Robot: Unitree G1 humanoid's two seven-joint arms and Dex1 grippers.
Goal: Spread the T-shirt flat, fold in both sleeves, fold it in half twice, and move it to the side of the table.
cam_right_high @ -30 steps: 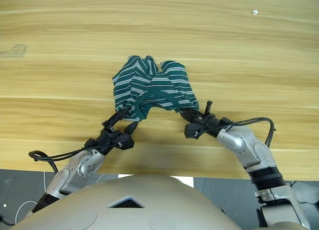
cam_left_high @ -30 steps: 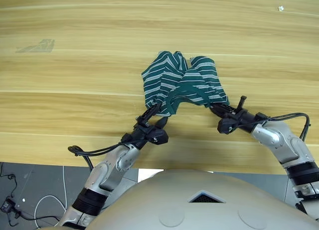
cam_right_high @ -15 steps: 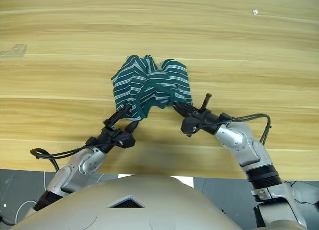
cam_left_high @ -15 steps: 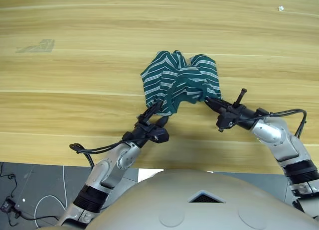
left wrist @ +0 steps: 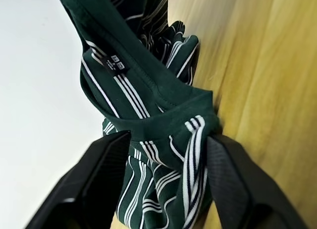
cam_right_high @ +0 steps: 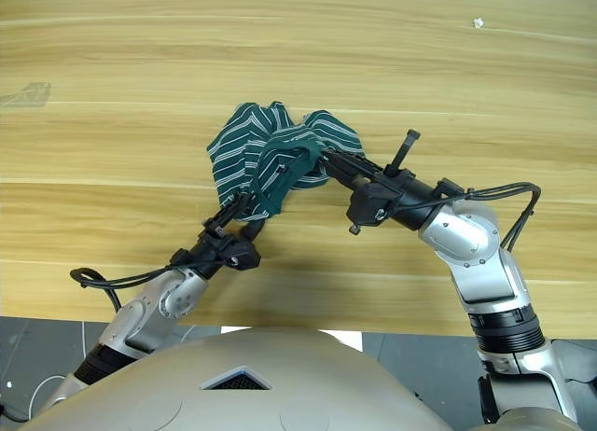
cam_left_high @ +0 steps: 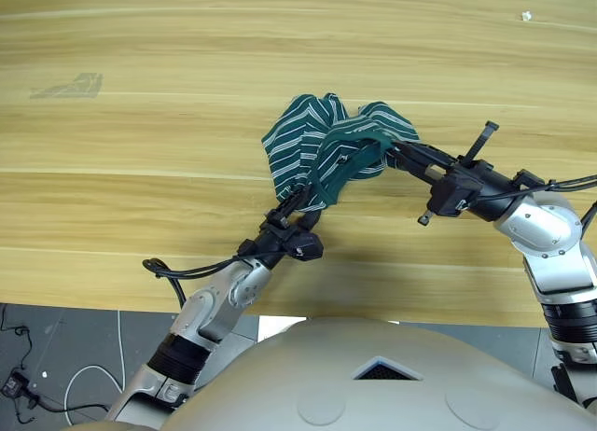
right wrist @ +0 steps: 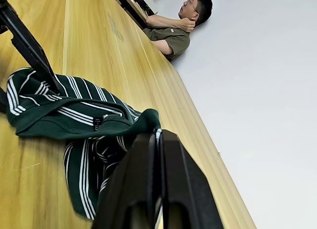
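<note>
Now left gripper (cam_left_high: 295,198) and right gripper (cam_left_high: 392,150) each clamped on bunched T-shirt (cam_left_high: 306,137), broad tabletop (cam_left_high: 280,39) beyond

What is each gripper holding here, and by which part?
Both hold the T-shirt: left gripper on a bunched fold at its near edge, right gripper on fabric beside the neckline, lifted.
</note>
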